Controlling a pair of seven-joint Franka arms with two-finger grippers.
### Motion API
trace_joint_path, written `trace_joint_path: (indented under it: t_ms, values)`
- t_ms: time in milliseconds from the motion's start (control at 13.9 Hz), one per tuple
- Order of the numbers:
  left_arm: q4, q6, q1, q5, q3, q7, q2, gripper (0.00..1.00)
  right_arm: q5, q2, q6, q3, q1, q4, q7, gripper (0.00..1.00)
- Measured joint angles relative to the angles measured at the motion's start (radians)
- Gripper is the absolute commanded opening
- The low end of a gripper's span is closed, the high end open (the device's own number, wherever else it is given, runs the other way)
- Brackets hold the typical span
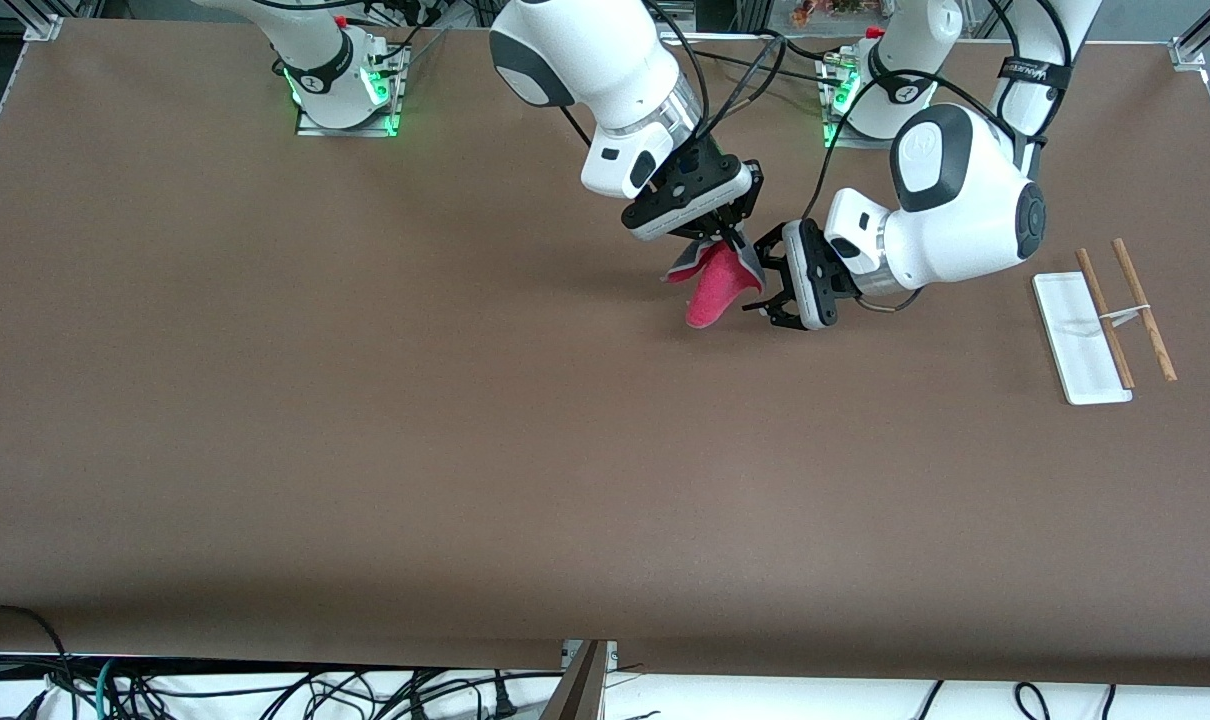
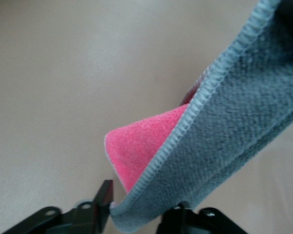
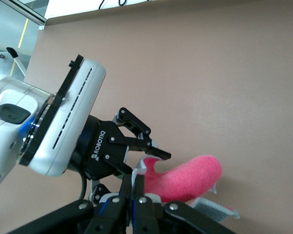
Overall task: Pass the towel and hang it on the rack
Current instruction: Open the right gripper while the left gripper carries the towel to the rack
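Note:
The towel [image 1: 713,288] hangs in the air over the middle of the table, red-pink side toward the front camera, dark grey side with a light hem toward the left arm. My right gripper [image 1: 733,238] is shut on its upper edge; the right wrist view shows the fingers [image 3: 137,187] pinching the hem beside the pink fold [image 3: 185,178]. My left gripper [image 1: 770,285] is open beside the towel. In the left wrist view the grey hemmed edge [image 2: 234,122] lies between its spread jaws [image 2: 141,207]. The rack [image 1: 1080,340] stands at the left arm's end of the table.
Bare brown table [image 1: 365,420] lies all around under the arms. The arm bases [image 1: 345,80] stand at the table's edge farthest from the front camera. Cables hang below the table's near edge [image 1: 265,690].

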Motion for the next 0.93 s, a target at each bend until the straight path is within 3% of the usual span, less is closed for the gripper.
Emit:
trace_joint_path:
  t_ms: [430,502,574,932]
  values:
    - [0.001,0.000,0.000,0.019,-0.004,0.004,-0.002,0.00,0.000,0.002,0.000,-0.002,0.000,0.000,-0.002,0.00]
    - [0.001,0.000,0.001,0.019,-0.004,0.004,-0.002,0.00,0.000,0.002,0.000,-0.003,0.000,0.000,-0.002,0.10]
    - [0.001,0.000,0.003,0.019,-0.004,0.003,-0.003,0.00,0.000,0.002,0.000,-0.004,-0.001,0.000,-0.001,0.99]
    - [0.002,-0.006,0.037,0.019,-0.004,0.003,-0.024,0.00,-0.001,0.002,0.000,-0.006,-0.001,0.000,-0.014,1.00]
